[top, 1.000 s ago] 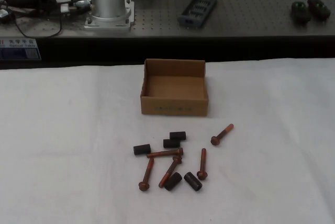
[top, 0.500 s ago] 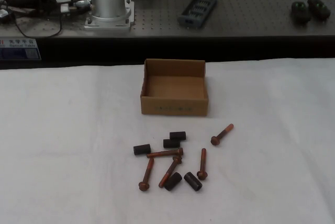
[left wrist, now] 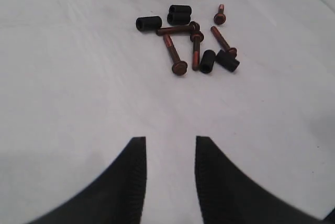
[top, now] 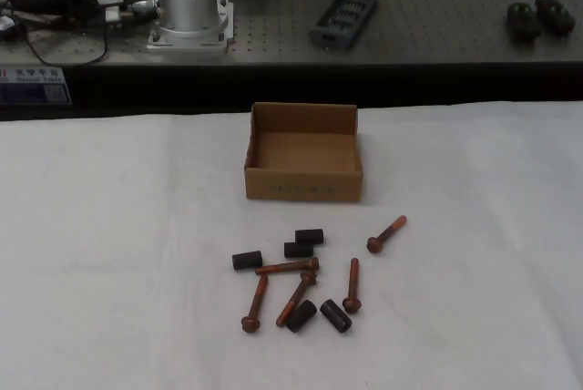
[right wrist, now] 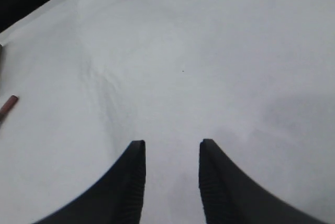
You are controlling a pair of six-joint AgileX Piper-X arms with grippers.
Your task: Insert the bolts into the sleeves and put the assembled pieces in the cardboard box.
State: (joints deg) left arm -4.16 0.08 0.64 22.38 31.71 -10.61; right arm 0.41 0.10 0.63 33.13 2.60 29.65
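Mostly white cloth around the cardboard box, perforated bench behind

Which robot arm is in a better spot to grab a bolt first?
Probably the left. The left gripper is open and faces the bolts and sleeves directly; the right gripper faces bare cloth, with one bolt tip at the edge.

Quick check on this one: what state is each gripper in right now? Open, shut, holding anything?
Left gripper: open, holding nothing.
Right gripper: open, holding nothing.
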